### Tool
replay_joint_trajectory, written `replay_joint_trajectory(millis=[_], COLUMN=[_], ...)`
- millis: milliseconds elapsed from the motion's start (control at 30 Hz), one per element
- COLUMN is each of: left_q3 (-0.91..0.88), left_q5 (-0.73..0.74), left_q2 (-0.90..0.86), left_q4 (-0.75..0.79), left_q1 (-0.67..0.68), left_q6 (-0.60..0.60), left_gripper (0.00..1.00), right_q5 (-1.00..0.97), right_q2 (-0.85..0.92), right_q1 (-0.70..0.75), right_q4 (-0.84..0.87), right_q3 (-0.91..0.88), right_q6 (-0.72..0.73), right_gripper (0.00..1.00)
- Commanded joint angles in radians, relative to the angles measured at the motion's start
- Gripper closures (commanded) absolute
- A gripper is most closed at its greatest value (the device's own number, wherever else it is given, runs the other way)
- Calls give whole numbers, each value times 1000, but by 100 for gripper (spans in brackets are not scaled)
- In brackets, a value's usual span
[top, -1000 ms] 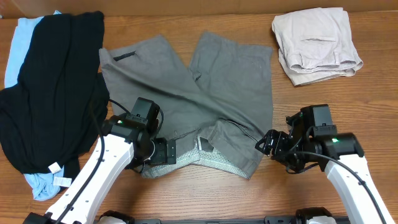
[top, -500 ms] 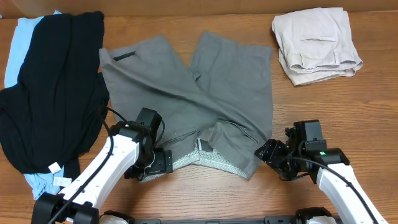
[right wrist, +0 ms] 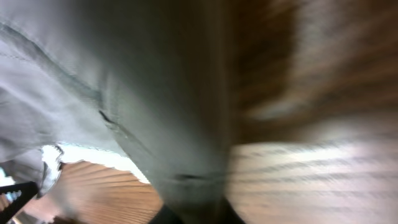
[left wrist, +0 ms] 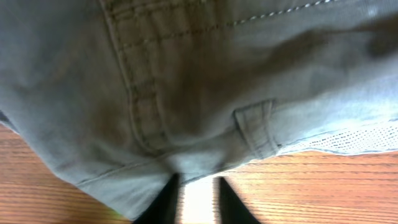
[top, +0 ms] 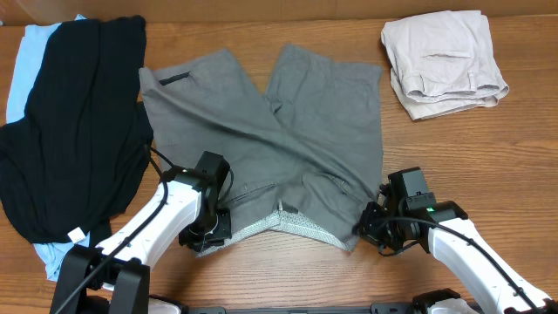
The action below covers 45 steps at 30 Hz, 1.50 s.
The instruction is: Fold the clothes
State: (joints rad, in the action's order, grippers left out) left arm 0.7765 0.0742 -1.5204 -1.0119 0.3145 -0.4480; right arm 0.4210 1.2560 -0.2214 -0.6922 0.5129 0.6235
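Two pincers are down at the near edge. The left pincer [top: 209,234] is closing on the waistband corner of the grey shorts [top: 261,131]. The right pincer [top: 366,228] is closing on the opposite corner, though its wrist view is blurred. This one pair of grey shorts lies spread mid-counter, legs pointing away. Four garments lie on the counter [top: 453,157] in all. One folded pair of beige shorts [top: 440,61] sits far right. At the far left, one black garment [top: 78,131] lies over one light-blue garment [top: 26,61].

Wooden table [top: 523,174], reddish-brown grain, pale strip [top: 261,5] along far edge, perhaps wall
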Motion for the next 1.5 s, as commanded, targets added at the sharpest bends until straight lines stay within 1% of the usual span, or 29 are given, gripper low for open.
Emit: replay_joint_trajectory(millis=[0, 100, 300, 367, 400, 567, 600, 633, 667, 700, 767, 800, 833, 900, 1033, 1200, 1267, 1333, 1400, 1467], left_q3=[-8, -8, -8, -8, -8, -6, -3, 1, 6, 12, 20, 21, 21, 21, 47, 216, 306, 394, 478, 546], left_q5=[-7, -7, -16, -31, -34, -30, -30, -30, -30, -29, -29, -29, -28, -13, 8, 22, 22, 19, 19, 19], left_q2=[-8, -8, -9, -9, -9, -9, -9, -9, -9, -9, -9, -9, -9, -9, -9, -9, -9, -9, -9, -9], left_q4=[3, 2, -4, -9, -11, -11, -11, -8, -3, 4, 24, 32, 44, 63, 69, -10, -42, -66, -81, -83], left_q1=[-2, -8, -39, -46, -52, -74, -77, -80, -80, -80, -80, -80, -80, -80, -80, -80, -80, -80, -80, -80], left_q6=[-5, -5, -2, -1, 0, 33, 38, 47, 55, 60, 60, 60, 60, 76, 114, 174, 211, 242, 266, 283], left_gripper=[95, 96, 96, 96, 96, 96, 93, 88, 81, 72, 63, 55, 50, 47, 46, 40, 35, 27, 18, 15], right_q5=[-46, -45, 18, 31, 45, 43, 40, 36, 36, 36, 37, 37, 37, 45, 76, 79, 78, 77, 66, 25], right_q2=[-3, -11, -16, -16, -16, -16, -16, -16, -16, -16, -16, -16, -16, -16, -16, -16, -16, -16, -16, -16], right_q1=[39, 114, 208, 217, 217, 217, 217, 217, 217, 217, 217, 217, 217, 217, 217, 217, 217, 217, 217, 217], right_q4=[-27, -119, -349, -426, -459, -526, -525, -520, -510, -498, -468, -456, -441, -409, -351, -361, -373, -375, -363, -331], right_q3=[-5, 17, 117, 163, 187, 236, 236, 236, 236, 236, 236, 236, 236, 236, 248, 369, 445, 517, 586, 639], right_q6=[13, -33, -203, -233, -240, -240, -240, -239, -238, -238, -227, -222, -211, -204, -205, -253, -283, -301, -322, -322], right_gripper=[96, 96, 96, 91, 82, 70, 68, 66, 65, 62, 59, 59, 58, 57, 57, 55, 49, 34, 22, 14])
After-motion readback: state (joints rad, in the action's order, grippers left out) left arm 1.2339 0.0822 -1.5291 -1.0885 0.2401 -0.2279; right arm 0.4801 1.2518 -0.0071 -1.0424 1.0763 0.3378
